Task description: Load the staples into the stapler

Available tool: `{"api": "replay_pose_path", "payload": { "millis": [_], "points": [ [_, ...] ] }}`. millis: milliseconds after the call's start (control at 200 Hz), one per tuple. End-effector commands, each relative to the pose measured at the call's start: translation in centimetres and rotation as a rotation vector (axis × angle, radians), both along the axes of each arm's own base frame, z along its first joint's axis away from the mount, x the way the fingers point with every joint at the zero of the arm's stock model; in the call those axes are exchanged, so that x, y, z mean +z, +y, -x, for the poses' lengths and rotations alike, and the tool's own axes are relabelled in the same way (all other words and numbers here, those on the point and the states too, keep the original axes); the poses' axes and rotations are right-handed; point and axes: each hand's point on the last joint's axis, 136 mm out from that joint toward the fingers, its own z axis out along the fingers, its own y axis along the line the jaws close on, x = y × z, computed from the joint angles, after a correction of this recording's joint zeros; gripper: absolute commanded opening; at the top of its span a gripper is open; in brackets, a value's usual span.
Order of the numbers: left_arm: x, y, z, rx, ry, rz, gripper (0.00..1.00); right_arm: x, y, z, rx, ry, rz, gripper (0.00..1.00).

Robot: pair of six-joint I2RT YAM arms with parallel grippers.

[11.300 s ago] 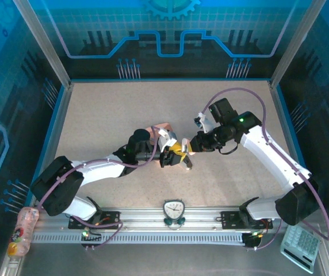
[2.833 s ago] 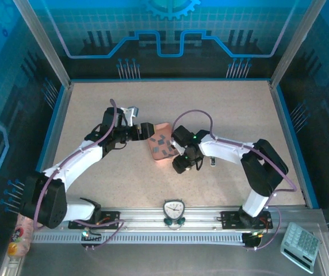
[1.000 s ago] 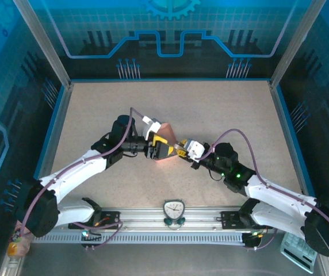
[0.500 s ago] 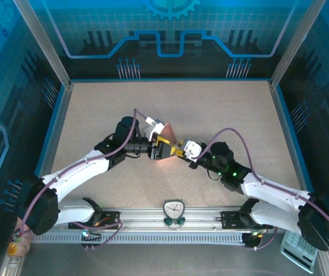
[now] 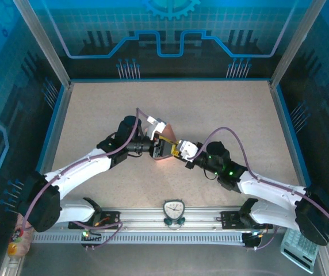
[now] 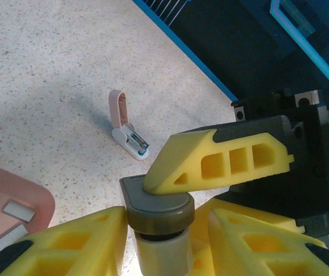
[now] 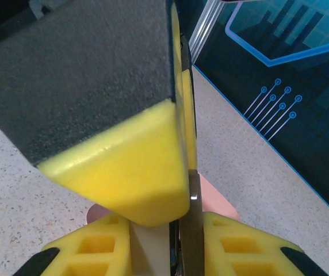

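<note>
- Mid-worktop, over the pink tray (image 5: 170, 135), we find the right gripper (image 7: 167, 247) clamped on an object (image 6: 156, 204).
- We cannot tell if the left gripper (image 6: 164, 241) meeting it grips.

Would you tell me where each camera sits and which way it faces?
Top external: above, behind both arms, looking down on them and the table; left tool and right tool meet at the pink tray.
Left wrist: on the left arm, looking along its fingers toward the stapler on the table.
Right wrist: on the right arm, looking along its fingers at the left tool.
Shared: both wrist views show the pink tray.
</note>
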Motion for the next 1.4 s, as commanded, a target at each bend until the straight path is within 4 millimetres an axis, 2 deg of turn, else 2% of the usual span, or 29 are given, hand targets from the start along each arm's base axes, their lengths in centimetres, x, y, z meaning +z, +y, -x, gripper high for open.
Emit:
{"api": "replay_pose_path", "payload": {
  "millis": [0, 135, 345, 430, 505, 580, 655, 795, 965, 1171, 1301, 1396],
  "points": [
    [0.2, -0.3, -0.2, 0.002, -0.01, -0.015, 0.39, 3.2, 0.8, -0.5, -0.009, -0.077, -0.06, 0.26],
    [0.0, -0.1, -0.2, 0.004, -0.02, -0.03, 0.34, 3.3, 0.7, -0.8, -0.027, -0.069, -0.068, 0.26],
    [0.1, 0.1, -0.2, 0.003, -0.038, -0.042, 0.14, 3.0, 0.8, -0.5, -0.025, -0.049, -0.074, 0.27],
    [0.3, 0.3, -0.2, -0.004, -0.075, -0.059, 0.09, 2.5, 0.3, -0.5, -0.047, 0.003, -0.065, 0.37],
    [0.5, 0.6, 0.2, -0.031, -0.122, -0.074, 0.08, 2.0, -0.7, -0.6, -0.083, 0.071, -0.058, 0.5],
    [0.8, 1.3, 0.1, -0.038, -0.163, -0.079, 0.07, 1.9, -1.5, -0.4, -0.082, 0.126, -0.071, 0.59],
    [1.4, 1.9, 0.0, -0.042, -0.204, -0.077, 0.06, 2.1, -2.3, 0.1, -0.061, 0.2, -0.109, 0.64],
    [1.9, 2.5, 0.7, -0.097, -0.323, -0.115, 0.06, 2.9, -3.2, 0.4, -0.041, 0.332, -0.218, 0.65],
    [2.0, 3.0, 1.7, -0.162, -0.425, -0.168, 0.06, 3.6, -1.9, 1.0, 0.03, 0.422, -0.282, 0.65],
    [1.7, 3.2, 1.9, -0.188, -0.468, -0.205, 0.06, 4.1, 0.0, 1.5, 0.102, 0.463, -0.301, 0.65],
    [1.5, 3.1, 2.1, -0.198, -0.478, -0.199, 0.07, 3.5, 0.7, 1.1, 0.103, 0.485, -0.286, 0.65],
    [1.2, 3.1, 2.2, -0.203, -0.477, -0.201, 0.07, 4.1, 1.5, 0.8, 0.125, 0.472, -0.306, 0.65]
  ]
}}
